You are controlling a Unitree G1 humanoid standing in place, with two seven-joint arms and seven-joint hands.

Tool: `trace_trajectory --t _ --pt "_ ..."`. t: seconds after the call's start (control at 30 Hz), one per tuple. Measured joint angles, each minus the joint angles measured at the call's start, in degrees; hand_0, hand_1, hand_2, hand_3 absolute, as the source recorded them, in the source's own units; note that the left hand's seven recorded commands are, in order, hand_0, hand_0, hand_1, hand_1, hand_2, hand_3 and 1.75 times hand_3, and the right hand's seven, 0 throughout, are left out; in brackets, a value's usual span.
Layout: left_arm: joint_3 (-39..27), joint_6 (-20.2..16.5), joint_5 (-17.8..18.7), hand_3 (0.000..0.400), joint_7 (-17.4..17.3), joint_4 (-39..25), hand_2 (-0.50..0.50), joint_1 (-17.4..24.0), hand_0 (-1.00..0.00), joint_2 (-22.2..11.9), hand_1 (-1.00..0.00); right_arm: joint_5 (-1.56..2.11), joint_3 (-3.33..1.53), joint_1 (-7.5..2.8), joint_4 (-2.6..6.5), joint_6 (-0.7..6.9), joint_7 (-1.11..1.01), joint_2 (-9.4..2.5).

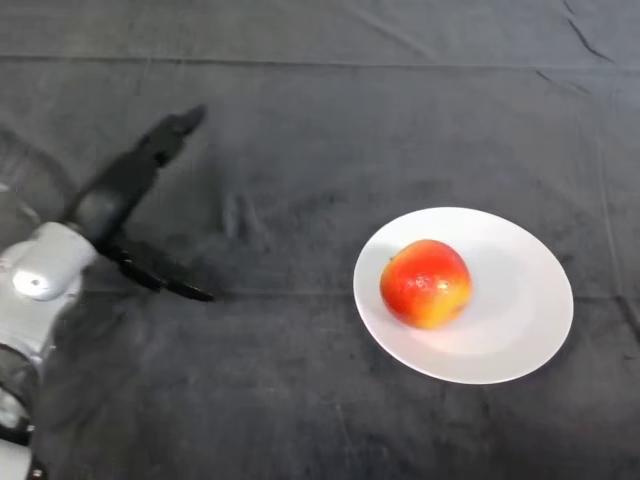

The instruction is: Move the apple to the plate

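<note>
A red and yellow apple (425, 283) sits on the white plate (520, 300), a little left of the plate's middle. My left hand (115, 200) is far off to the left, above the dark cloth, well apart from the plate. Its fingers stretch diagonally toward the back right and its thumb points right, so the hand is open and holds nothing.
A dark cloth (300, 130) with soft folds covers the whole table. My silver-grey forearm (40, 275) enters at the lower left.
</note>
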State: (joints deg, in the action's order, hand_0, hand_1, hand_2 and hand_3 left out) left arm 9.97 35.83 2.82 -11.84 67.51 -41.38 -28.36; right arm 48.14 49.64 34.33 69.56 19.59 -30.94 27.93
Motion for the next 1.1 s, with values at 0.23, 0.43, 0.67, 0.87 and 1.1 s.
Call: trace_trajectory --t 0.23,0.43,0.67,0.87,1.1 --pt "-6.6 -0.56 6.04 0.0 -0.54 0.47 0.0 4.5 0.0 -1.03 0.0 0.0 0.02 0.0 0.0 0.0 0.0 0.0" --pt "-12.98 -2.51 10.99 0.0 -1.48 0.85 0.0 6.39 0.0 -2.09 0.0 0.0 0.01 0.0 0.0 0.0 0.0 0.0" --pt "-19.78 -5.21 17.1 0.0 -1.75 0.9 0.0 6.77 0.0 -2.86 0.0 0.0 0.0 0.0 0.0 0.0 0.0 0.0" --pt "-25.03 -6.57 21.02 0.0 -1.98 0.92 0.0 7.08 0.0 -4.88 0.0 0.0 0.0 0.0 0.0 0.0 0.0 0.0" --pt "-30.15 -7.58 24.0 0.0 -1.92 0.92 0.0 9.05 0.0 -7.07 0.0 0.0 0.0 0.0 0.0 0.0 0.0 0.0"
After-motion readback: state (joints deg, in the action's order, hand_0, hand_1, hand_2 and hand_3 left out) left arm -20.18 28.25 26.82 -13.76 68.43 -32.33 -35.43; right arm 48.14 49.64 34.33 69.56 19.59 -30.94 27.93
